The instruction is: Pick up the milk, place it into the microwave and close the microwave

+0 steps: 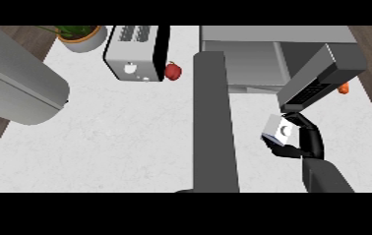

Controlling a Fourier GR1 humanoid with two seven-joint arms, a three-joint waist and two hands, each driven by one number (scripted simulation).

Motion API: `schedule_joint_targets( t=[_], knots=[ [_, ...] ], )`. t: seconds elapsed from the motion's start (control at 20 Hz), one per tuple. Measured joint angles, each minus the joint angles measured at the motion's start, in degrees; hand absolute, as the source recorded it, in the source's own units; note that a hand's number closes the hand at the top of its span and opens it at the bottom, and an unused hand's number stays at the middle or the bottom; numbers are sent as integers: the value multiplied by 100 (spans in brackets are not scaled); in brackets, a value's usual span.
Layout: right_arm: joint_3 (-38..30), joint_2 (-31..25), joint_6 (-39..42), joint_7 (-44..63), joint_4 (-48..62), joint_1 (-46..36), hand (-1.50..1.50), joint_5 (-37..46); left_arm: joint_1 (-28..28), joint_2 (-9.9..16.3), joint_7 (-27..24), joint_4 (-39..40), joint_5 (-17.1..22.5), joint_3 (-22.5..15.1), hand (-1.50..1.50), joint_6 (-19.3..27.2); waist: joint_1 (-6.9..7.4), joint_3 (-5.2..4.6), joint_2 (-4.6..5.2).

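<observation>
Below one open microwave [247,62], one milk carton [280,130] in right hand [305,143].

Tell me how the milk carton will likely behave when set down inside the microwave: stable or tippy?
The milk carton, held tilted in the right hand, looks boxy and flat-sided, so it probably won't roll. It seems taller than wide, so it may tip if released tilted. Its weight cannot be judged.

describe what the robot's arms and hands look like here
One plain grey forearm comes in from the lower edge. The left forearm and its hand do not show. The right forearm is dark grey, rounded, ending in a black right hand with slim fingers. No cables or markings show.
</observation>
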Motion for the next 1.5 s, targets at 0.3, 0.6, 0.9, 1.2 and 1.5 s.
schedule_joint_targets(
  t=[0.3,0.6,0.9,1.2,1.5],
  knots=[
    [294,247,322,65,-438,117,150,48,54,42,51,-8,163,114,-150,-48,-62,-3,-28],
    [713,627,540,505,-1623,431,150,35,246,11,-10,43,311,330,-150,-193,-130,-10,-58],
    [1098,935,222,1447,-3164,737,150,60,161,15,79,59,289,398,-150,-168,-130,-9,-50],
    [1380,1051,-316,2444,-3824,326,150,116,-52,192,41,362,331,545,-150,-238,-94,-6,-35],
    [1352,922,-958,2781,-3057,-592,150,602,-84,171,81,425,324,522,-150,-281,-35,-3,-16]
  ],
)
